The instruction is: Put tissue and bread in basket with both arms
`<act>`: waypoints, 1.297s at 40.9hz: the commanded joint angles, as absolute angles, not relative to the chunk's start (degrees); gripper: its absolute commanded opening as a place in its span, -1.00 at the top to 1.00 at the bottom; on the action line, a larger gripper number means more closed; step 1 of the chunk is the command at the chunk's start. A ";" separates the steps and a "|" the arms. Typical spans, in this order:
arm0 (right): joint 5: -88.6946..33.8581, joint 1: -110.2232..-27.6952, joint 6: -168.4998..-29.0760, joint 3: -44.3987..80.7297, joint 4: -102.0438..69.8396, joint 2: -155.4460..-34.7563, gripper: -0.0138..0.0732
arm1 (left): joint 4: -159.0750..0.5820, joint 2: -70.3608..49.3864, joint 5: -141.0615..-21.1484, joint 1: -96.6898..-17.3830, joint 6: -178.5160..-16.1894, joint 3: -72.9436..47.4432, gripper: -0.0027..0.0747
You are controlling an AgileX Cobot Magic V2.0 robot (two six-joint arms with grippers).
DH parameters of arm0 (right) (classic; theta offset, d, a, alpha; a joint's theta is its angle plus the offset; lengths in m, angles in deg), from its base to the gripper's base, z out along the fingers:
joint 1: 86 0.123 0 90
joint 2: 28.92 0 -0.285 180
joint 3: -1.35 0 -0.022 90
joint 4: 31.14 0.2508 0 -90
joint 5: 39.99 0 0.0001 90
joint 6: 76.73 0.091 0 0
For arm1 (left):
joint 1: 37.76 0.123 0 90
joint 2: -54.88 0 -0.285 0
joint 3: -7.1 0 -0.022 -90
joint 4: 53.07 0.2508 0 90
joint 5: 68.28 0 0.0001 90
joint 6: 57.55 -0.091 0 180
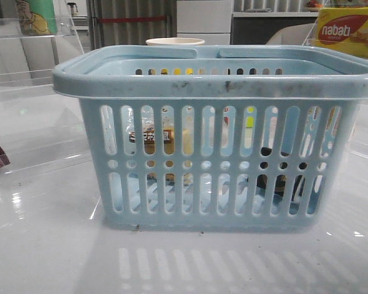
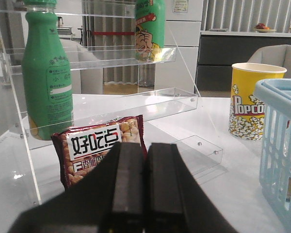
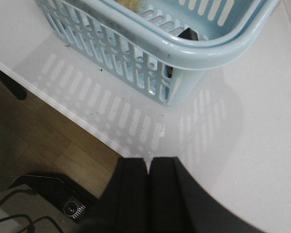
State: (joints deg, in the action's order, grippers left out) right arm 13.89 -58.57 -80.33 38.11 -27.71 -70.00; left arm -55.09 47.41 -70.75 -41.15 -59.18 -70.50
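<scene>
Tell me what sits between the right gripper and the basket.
Nothing does. In the right wrist view, only bare white table, carrying the basket's shadow, separates the right gripper, fingers closed together, from the basket.

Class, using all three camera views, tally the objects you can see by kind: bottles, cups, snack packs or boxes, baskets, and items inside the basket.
Green bottles: 2
Popcorn cup: 1
Snack packs or boxes, the peanut pack and the nabati box: 2
Basket: 1
Items inside it, bread and tissue: 2
Total: 8

basket (image 1: pixel 214 208) on glossy white table (image 1: pixel 43 257)
</scene>
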 commanded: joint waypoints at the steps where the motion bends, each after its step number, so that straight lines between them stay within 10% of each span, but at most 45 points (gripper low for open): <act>1: 10.62 -58.88 -80.33 36.71 -27.82 -69.91 0.62 | -55.35 48.46 -65.85 -41.13 -59.16 -70.92 0.69; 26: 8.65 -63.07 -80.33 39.59 -26.89 -65.77 0.62 | -55.35 48.46 -65.98 -41.13 -59.16 -70.92 0.69; 53: -40.74 -85.95 -80.33 77.27 -26.89 -35.58 0.62 | -55.35 48.46 -65.98 -41.13 -59.16 -70.92 0.69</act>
State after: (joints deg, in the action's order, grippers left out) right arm -31.26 -85.58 -80.33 76.36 -27.21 -36.59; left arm -55.09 47.41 -70.78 -41.15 -59.18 -70.50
